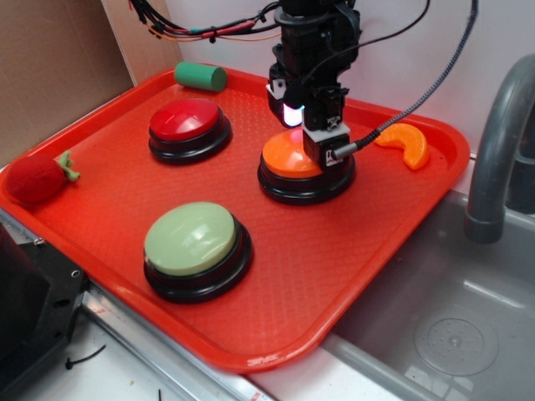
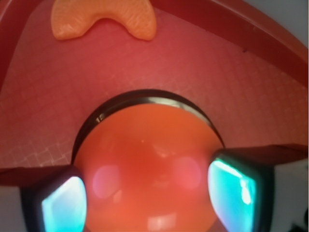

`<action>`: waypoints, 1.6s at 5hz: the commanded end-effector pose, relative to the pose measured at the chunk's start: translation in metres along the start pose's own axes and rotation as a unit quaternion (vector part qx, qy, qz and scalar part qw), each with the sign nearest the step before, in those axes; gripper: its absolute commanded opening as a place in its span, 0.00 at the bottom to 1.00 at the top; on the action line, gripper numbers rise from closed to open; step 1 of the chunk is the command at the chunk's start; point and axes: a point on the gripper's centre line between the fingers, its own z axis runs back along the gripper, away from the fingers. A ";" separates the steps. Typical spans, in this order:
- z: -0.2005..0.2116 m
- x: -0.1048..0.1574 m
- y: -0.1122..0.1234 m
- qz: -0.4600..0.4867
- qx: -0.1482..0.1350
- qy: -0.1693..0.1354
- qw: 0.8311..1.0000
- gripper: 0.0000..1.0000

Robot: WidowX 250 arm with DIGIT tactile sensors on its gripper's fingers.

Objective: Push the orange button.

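Exterior view: the WidowX's pincer (image 1: 316,144) stands straight down on the orange button (image 1: 288,159), its black tip at the dome's right side and seemingly in contact with it, a posture that suits a downward press rather than a grasp. Wrist view shows the two fingers (image 2: 239,186) spread apart to either side of the glossy dome, holding nothing; the button (image 2: 145,164) fills the gap between them, so the pincer is open and straddling the top rather than clamped on it. Whether the dome is already depressed cannot be told from these pictures.

The orange button sits on its black round base near the middle of the red tray (image 1: 351,276), which keeps all the props together beside a sink (image 1: 435,334). Just beyond the button, toward the tray's far right corner, lies an orange slice toy (image 1: 405,144). To the button's left sits a red button (image 1: 189,127), with a green cylinder (image 1: 201,76) behind that one at the tray's far edge. Nearer the camera than the orange button rests a pale green button (image 1: 194,244). A red strawberry toy (image 1: 38,178) lies at the tray's left rim, well apart from the orange button.
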 end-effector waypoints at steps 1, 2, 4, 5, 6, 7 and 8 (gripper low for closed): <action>0.052 0.011 -0.006 0.000 0.027 -0.049 0.998 1.00; 0.061 0.011 -0.004 0.000 0.038 -0.051 0.998 1.00; 0.077 0.003 -0.002 0.016 0.045 -0.064 0.997 1.00; 0.080 0.000 0.000 0.027 0.038 -0.065 0.997 1.00; 0.084 -0.003 0.001 0.034 0.038 -0.067 0.996 1.00; 0.090 -0.006 0.002 0.041 0.040 -0.069 0.996 1.00; 0.094 -0.009 0.002 0.047 0.041 -0.068 0.996 1.00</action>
